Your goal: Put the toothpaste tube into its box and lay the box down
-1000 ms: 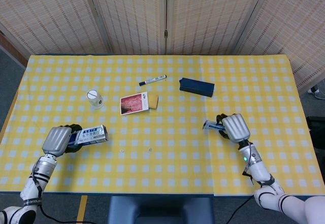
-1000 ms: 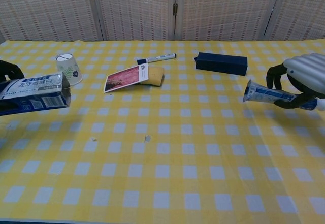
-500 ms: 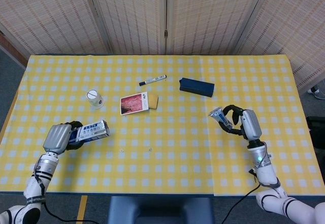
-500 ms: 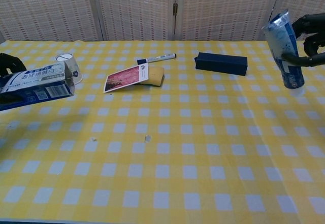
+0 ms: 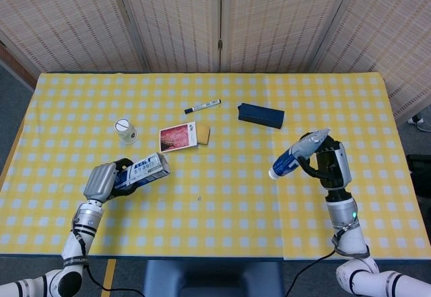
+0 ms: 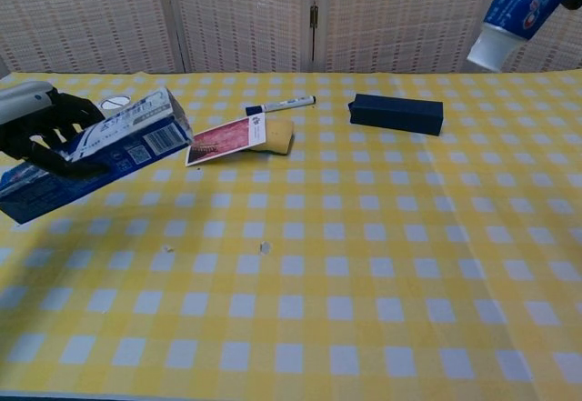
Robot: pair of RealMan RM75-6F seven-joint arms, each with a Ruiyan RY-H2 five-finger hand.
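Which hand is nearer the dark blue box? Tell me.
Right. The right hand, holding the toothpaste tube, is high above the table, to the right and front of the dark blue box; the left hand, gripping the toothpaste box, is far left.

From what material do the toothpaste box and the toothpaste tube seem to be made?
The toothpaste box looks like thin printed cardboard with a slight gloss: flat panels, sharp folded edges and an open end flap. The toothpaste tube seems to be soft plastic or laminate, smooth and shiny in blue, with a hard white cap; which of the two cannot be told. The left hand holds the box, the right hand the tube.
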